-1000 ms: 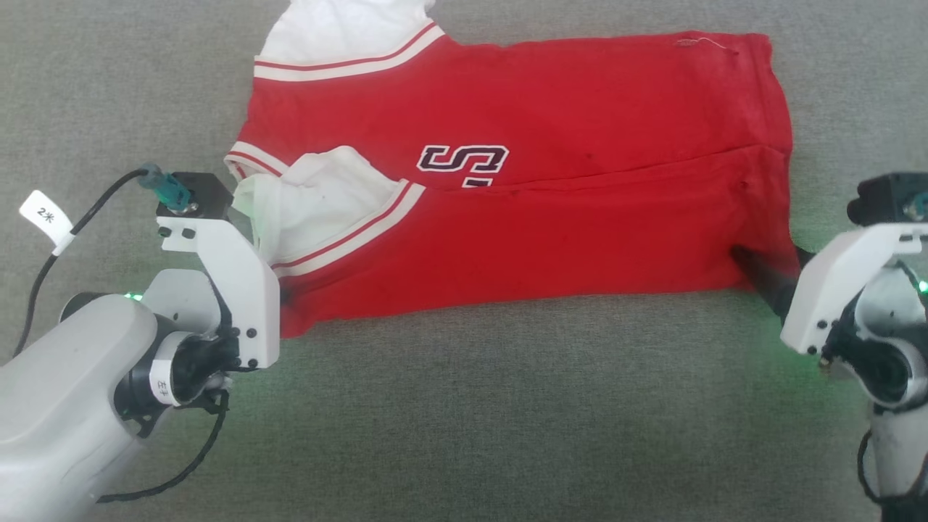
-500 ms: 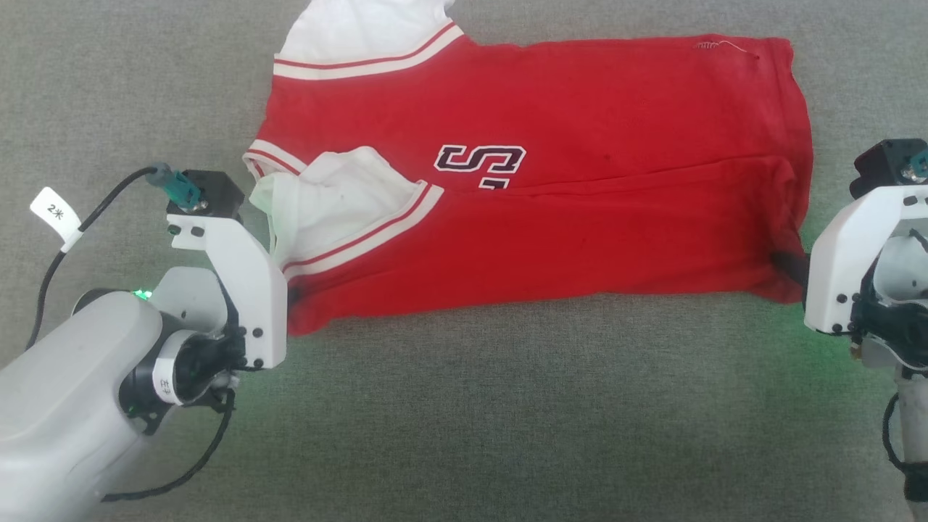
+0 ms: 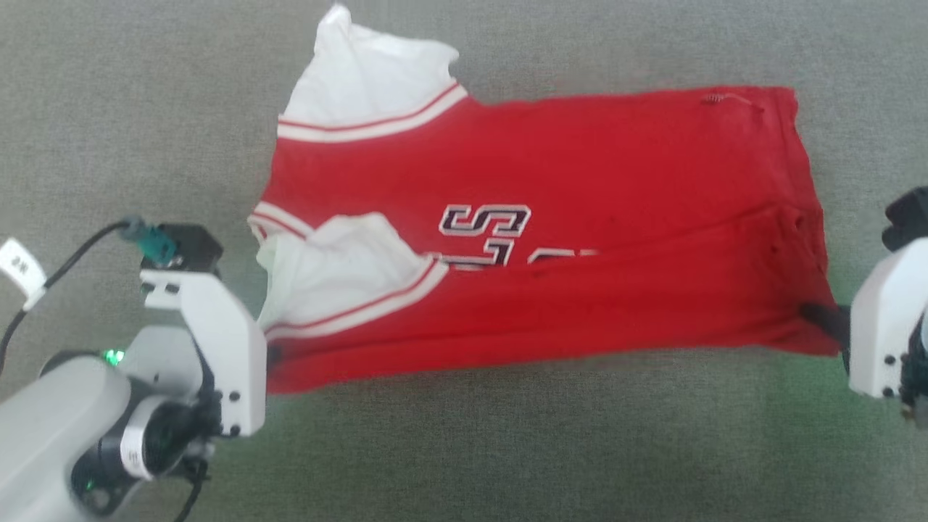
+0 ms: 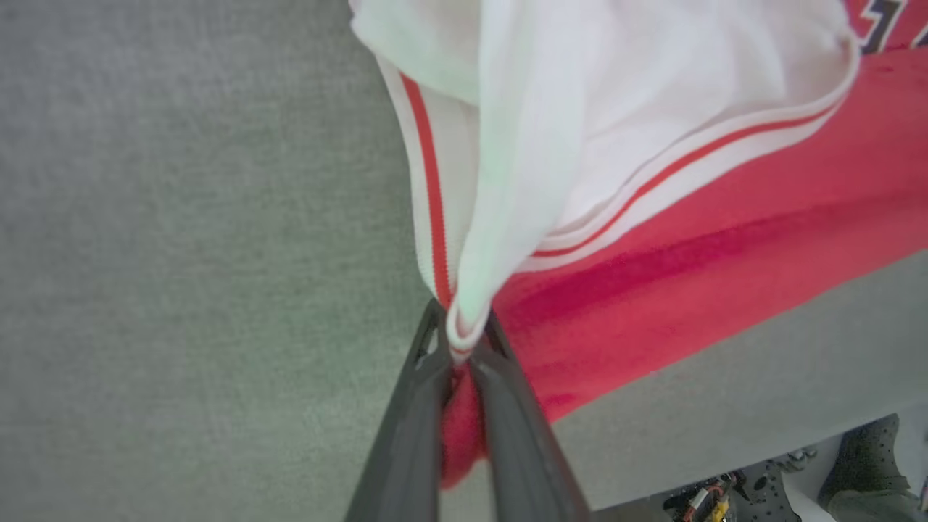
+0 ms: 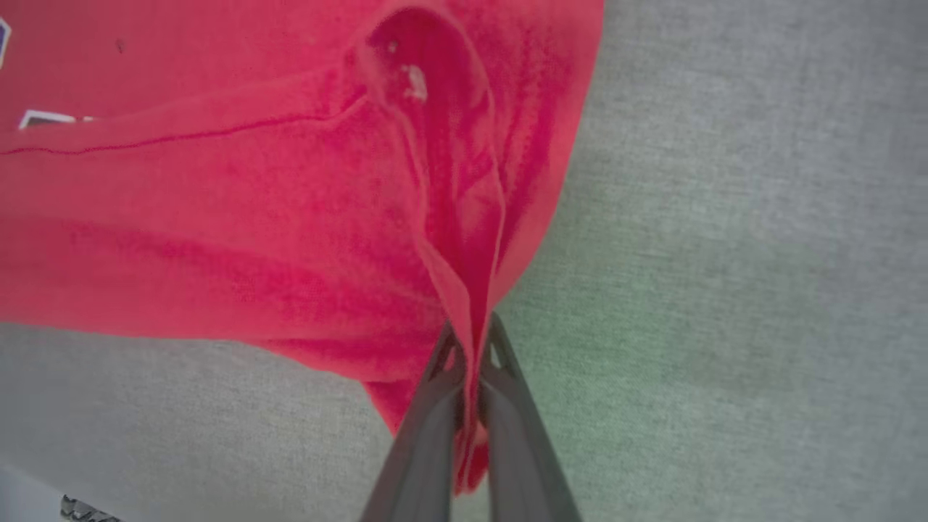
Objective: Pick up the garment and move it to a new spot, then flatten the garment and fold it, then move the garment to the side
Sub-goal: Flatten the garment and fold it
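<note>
The grey fabric surface [image 3: 464, 449] is partly covered by the garment [image 3: 580, 167], which is laid out sideways with its near edge folded over the lettering. The sleeve-end corner is pinched tight by the left gripper [image 4: 461, 330], and the hem-end corner is clamped by the right gripper [image 5: 471, 341].

Grey forearm [image 3: 51, 420], white screwed bracket [image 3: 225, 355], black tagged cable [image 3: 85, 240], teal plug [image 3: 148, 243], dark left end effector [image 4: 464, 317], perhaps slotted.

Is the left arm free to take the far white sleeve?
Probably not: the left end effector is shut on the garment; the far sleeve lies uncovered, but the grip must open first.
</note>
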### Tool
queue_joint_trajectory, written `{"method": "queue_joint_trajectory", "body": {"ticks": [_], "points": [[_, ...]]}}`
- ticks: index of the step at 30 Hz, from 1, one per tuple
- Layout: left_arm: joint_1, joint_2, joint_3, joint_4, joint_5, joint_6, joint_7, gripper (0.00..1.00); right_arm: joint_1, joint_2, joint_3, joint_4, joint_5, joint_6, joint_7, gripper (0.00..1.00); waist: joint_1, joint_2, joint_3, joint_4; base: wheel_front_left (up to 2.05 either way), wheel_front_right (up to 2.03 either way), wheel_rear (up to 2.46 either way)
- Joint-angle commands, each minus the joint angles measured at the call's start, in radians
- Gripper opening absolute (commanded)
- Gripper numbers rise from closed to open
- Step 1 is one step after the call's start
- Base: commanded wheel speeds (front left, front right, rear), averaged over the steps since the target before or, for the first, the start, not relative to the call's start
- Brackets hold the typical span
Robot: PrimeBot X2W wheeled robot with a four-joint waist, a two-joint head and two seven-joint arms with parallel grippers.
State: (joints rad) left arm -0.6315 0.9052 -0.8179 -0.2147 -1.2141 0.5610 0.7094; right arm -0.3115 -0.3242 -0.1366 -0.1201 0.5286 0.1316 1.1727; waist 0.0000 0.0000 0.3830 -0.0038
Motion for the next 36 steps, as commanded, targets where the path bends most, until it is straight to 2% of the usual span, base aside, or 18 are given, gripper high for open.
{"method": "queue_joint_trajectory", "body": {"ticks": [1, 4, 7, 12, 13, 14, 15, 16, 17, 18, 19, 24, 29, 33, 36], "points": [[0.022, 0.009, 0.005, -0.008, -0.008, 0.012, -0.007, 0.0, 0.016, -0.006, -0.008, -0.011, 0.006, -0.002, 0.009, 0.0, 0.0, 0.0, -0.001, 0.0, 0.0, 0.0, 0.0], [0.075, 0.029, 0.005, -0.052, -0.016, 0.04, -0.025, 0.0, 0.065, 0.001, -0.028, -0.045, 0.013, -0.002, 0.027, 0.0, 0.0, 0.0, -0.001, 0.002, 0.0, 0.0, 0.0], [0.119, 0.028, 0.005, -0.06, -0.031, 0.049, -0.046, 0.0, 0.102, 0.017, -0.043, -0.051, 0.002, -0.002, 0.023, 0.0, 0.0, 0.0, 0.001, 0.005, 0.0, 0.0, 0.0], [0.149, -0.002, -0.001, -0.002, -0.05, 0.02, -0.066, 0.02, 0.119, 0.05, -0.034, -0.002, -0.037, -0.002, -0.022, 0.0, 0.0, 0.0, 0.004, 0.007, 0.0, 0.0, 0.0], [0.148, -0.012, -0.005, 0.018, -0.048, 0.011, -0.067, 0.14, 0.115, 0.059, -0.027, 0.015, -0.043, -0.002, -0.031, 0.0, 0.0, 0.0, 0.004, 0.006, 0.0, 0.0, 0.0], [0.145, -0.021, -0.008, 0.036, -0.048, 0.002, -0.071, 0.38, 0.109, 0.068, -0.021, 0.031, -0.046, -0.002, -0.044, 0.0, 0.0, 0.0, 0.003, 0.005, 0.0, 0.0, 0.0], [0.141, -0.028, -0.01, 0.055, -0.047, -0.007, -0.074, 0.75, 0.101, 0.078, -0.017, 0.043, -0.047, -0.002, -0.057, 0.21, 0.0, 0.0, 0.002, 0.005, 0.0, 0.0, 0.0], [0.136, -0.035, -0.009, 0.072, -0.046, -0.011, -0.079, 1.0, 0.093, 0.082, -0.012, 0.058, -0.048, -0.002, -0.067, 0.39, 0.0, 0.0, 0.0, 0.004, 0.0, 0.0, 0.0], [0.131, -0.04, -0.008, 0.087, -0.047, -0.016, -0.079, 1.0, 0.088, 0.084, -0.007, 0.068, -0.05, -0.002, -0.074, 0.46, 0.0, 0.0, -0.003, 0.003, 0.0, 0.0, 0.0], [0.126, -0.041, -0.004, 0.098, -0.047, -0.019, -0.083, 1.0, 0.084, 0.085, -0.004, 0.074, -0.049, -0.002, -0.083, 0.94, 0.0, 0.0, -0.006, 0.002, 0.0, 0.0, 0.0], [0.122, -0.036, 0.0, 0.104, -0.043, -0.021, -0.086, 1.0, 0.077, 0.087, -0.004, 0.076, -0.046, -0.002, -0.094, 1.0, 0.0, 0.0, -0.01, 0.0, 0.0, 0.0, 0.0], [0.093, 0.0, 0.028, 0.066, -0.034, -0.02, -0.087, 1.0, 0.056, 0.094, -0.036, 0.06, -0.038, -0.002, -0.142, 1.0, 0.0, 0.0, -0.028, -0.011, 0.0, 0.0, 0.0], [0.068, 0.072, 0.062, 0.001, -0.022, 0.0, -0.07, 1.0, 0.033, 0.122, -0.063, 0.01, -0.027, -0.002, -0.213, 1.0, 0.0, 0.0, -0.035, -0.034, 0.0, 0.0, 0.0], [0.03, 0.114, 0.096, -0.026, -0.017, 0.012, -0.066, 1.0, 0.01, 0.155, -0.072, -0.03, -0.02, -0.002, -0.302, 1.0, 0.0, 0.0, -0.035, -0.069, 0.0, 0.0, 0.0], [-0.005, 0.134, 0.123, -0.014, -0.008, -0.007, -0.075, 1.0, -0.015, 0.17, -0.064, -0.055, -0.021, -0.002, -0.404, 1.0, 0.0, 0.0, -0.027, -0.103, 0.0, 0.0, 0.0]]}}
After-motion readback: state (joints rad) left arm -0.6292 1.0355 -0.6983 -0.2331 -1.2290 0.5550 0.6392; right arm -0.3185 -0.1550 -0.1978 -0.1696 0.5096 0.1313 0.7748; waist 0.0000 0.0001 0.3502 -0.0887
